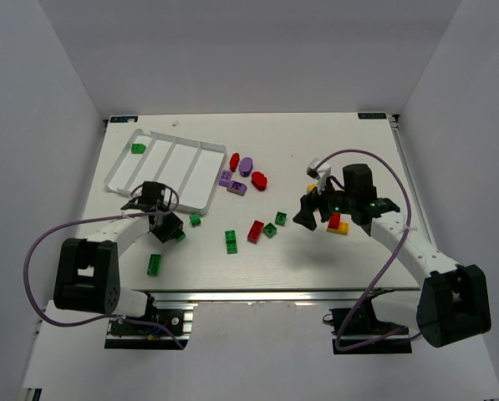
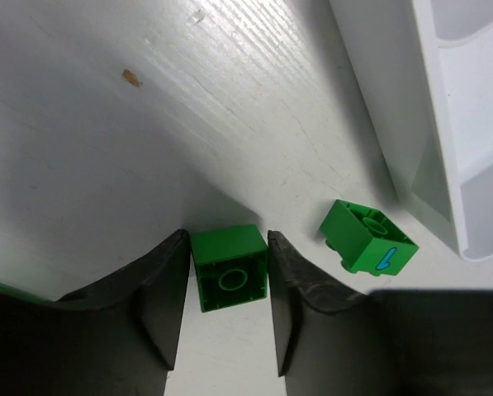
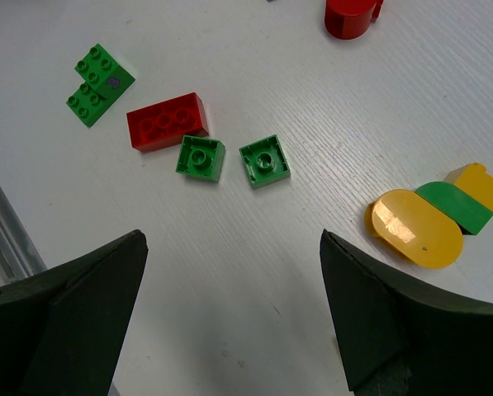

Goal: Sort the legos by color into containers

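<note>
The left gripper (image 2: 228, 268) has its dark fingers pressed on opposite sides of a small green square plastic brick (image 2: 229, 266), low in the wrist frame. A second green brick (image 2: 367, 237) lies just right of it. Beyond, up the right edge, rises the wall of the white plastic tray (image 2: 395, 107), so the carry likely runs up and right, this arm being nearer, while the right gripper (image 3: 232, 247) hangs wide apart, well away from the tray.

The right wrist view's top edge cuts off a red brick (image 3: 351, 16). Only a corner of the tray (image 2: 444, 124) shows (the rest runs out of frame). From above, the left gripper (image 1: 171, 229) mostly hides its clamped green brick (image 2: 229, 268), and the right arm (image 1: 399, 238) covers part of a yellow brick (image 1: 339, 230).
</note>
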You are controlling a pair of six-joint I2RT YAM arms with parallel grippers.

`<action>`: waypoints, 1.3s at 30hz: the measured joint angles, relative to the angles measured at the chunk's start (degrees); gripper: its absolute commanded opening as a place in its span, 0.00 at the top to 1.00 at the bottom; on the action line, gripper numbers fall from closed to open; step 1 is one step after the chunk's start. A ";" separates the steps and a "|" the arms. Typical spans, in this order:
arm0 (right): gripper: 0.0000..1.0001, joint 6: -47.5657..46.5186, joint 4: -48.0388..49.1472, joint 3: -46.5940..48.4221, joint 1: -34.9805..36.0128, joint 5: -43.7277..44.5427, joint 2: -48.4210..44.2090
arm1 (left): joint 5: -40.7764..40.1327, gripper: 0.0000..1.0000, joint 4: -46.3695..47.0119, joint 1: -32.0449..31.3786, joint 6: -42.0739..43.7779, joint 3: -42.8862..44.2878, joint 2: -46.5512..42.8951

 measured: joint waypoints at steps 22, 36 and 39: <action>0.70 -12.11 -0.44 -2.40 0.07 -19.10 -5.05 | 5.25 0.96 4.98 18.60 0.24 20.48 8.35; 0.56 -12.68 0.37 -3.80 0.07 -18.32 -5.60 | 10.69 0.95 21.16 26.27 -11.06 42.40 34.14; 0.53 -13.22 0.24 -3.69 0.07 -18.05 -4.61 | 11.34 0.93 21.24 26.40 -11.96 46.60 37.92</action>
